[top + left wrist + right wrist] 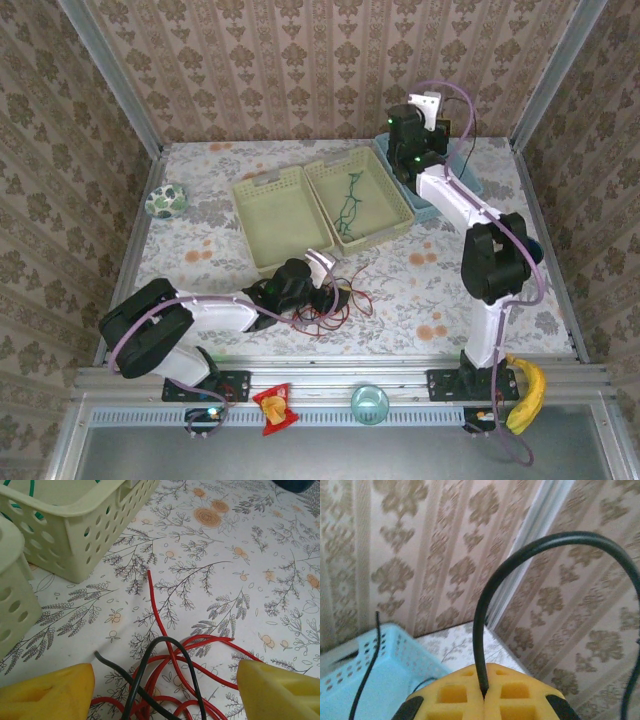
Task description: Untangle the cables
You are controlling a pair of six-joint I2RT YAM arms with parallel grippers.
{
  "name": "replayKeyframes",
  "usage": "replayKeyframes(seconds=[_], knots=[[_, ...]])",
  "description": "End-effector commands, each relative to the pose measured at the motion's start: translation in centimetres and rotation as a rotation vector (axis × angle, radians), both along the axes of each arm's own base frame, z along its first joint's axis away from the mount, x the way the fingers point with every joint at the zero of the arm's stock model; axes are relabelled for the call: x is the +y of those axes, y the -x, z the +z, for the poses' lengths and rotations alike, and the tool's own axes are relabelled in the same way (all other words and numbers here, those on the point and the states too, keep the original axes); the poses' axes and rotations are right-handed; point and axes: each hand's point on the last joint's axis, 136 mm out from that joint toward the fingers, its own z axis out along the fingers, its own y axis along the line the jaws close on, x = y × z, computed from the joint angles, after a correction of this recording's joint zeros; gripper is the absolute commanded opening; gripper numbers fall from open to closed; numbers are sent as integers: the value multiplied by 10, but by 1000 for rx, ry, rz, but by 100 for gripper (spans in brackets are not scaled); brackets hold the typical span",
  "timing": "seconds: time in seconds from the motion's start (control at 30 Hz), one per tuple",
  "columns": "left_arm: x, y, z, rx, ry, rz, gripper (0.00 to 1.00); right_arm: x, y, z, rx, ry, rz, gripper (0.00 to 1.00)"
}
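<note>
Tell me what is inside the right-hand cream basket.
The green cable lies loose on the floor of the basket, seen from above; the rest of the floor looks bare. From the left wrist camera, the near wall covers most of that cable.

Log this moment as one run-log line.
left gripper: open, over tangled red cable | right gripper: shut on black cable above blue basket | green cable: in cream basket

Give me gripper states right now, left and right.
Left gripper: open, holding nothing, poised over the red cable.
Right gripper: shut on the black cable, near the blue basket.
</note>
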Motion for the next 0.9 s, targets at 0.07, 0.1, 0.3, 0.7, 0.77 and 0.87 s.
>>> replayKeyframes(seconds=[0.07, 0.1, 0.3, 0.7, 0.77, 0.87], knots=[[-3, -2, 12, -19, 32, 15, 76, 16, -25, -72, 197, -229, 222, 0], [-3, -2, 12, -20, 32, 16, 76, 16, -25, -81, 223, -261, 229, 0], [-4, -2, 13, -23, 34, 14, 76, 27, -25, -136, 408, -414, 322, 0], [-6, -4, 15, -28, 32, 17, 76, 60, -16, -166, 480, -783, 482, 27], [-6, -5, 16, -30, 34, 17, 76, 56, -13, -153, 441, -781, 468, 38], [-5, -7, 19, -43, 39, 28, 77, 48, -5, -131, 372, -767, 445, 43]])
